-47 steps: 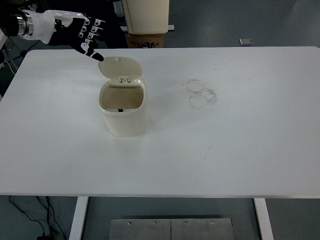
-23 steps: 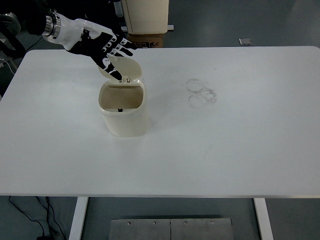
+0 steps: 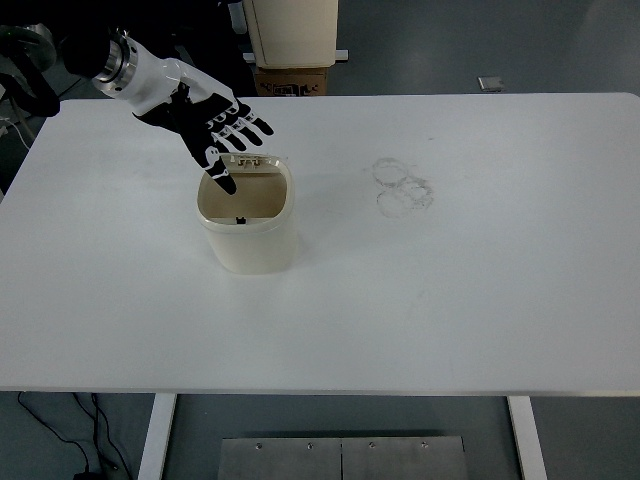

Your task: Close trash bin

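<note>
One hand is at work: the left hand (image 3: 213, 128) reaches in with fingers spread and flat, gripping nothing, palm down over the lid (image 3: 250, 158), evidently to press it shut. Just below and in front of the fingertips stands the cream trash bin (image 3: 248, 222) on the white worktop (image 3: 450, 280), its mouth open, so closing looks unfinished.

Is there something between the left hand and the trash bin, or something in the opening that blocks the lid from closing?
Nothing visible. The left hand is spread directly over the back rim of the trash bin, at the lid. The opening shows only a small dark mark inside.
</note>
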Controlling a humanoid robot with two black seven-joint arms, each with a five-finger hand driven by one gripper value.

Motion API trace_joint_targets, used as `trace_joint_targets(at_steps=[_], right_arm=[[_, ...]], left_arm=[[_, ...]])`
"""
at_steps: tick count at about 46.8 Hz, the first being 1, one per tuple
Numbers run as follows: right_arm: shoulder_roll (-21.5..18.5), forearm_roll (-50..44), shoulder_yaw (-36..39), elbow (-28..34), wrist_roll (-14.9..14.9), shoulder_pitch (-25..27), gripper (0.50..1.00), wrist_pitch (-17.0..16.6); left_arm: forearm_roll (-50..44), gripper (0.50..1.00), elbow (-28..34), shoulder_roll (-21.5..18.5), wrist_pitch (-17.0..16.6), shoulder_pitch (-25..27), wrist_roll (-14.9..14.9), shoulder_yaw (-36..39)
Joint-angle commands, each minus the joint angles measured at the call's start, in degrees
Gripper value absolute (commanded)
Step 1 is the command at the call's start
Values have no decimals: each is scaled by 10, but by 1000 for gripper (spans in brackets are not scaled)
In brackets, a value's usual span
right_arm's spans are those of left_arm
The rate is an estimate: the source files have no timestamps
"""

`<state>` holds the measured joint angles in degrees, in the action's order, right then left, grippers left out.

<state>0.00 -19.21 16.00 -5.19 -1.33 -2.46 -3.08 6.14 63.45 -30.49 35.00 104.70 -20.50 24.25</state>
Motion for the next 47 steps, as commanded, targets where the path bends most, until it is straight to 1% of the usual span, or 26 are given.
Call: trace_joint_targets(at_steps=[1, 7, 14, 47], right_arm=[[0, 0, 0, 0, 0, 0, 991, 0], [0, 0, 0, 0, 0, 0, 991, 0], [0, 0, 0, 0, 0, 0, 991, 0], [0, 0, 0, 0, 0, 0, 991, 0]], left_arm=[[0, 1000, 9, 0, 0, 2, -10, 4], [0, 1000, 29, 0, 0, 12, -29, 15], [0, 1000, 44, 1, 0, 21, -37, 34], [-1, 1000, 47, 22, 0, 3, -36, 55]])
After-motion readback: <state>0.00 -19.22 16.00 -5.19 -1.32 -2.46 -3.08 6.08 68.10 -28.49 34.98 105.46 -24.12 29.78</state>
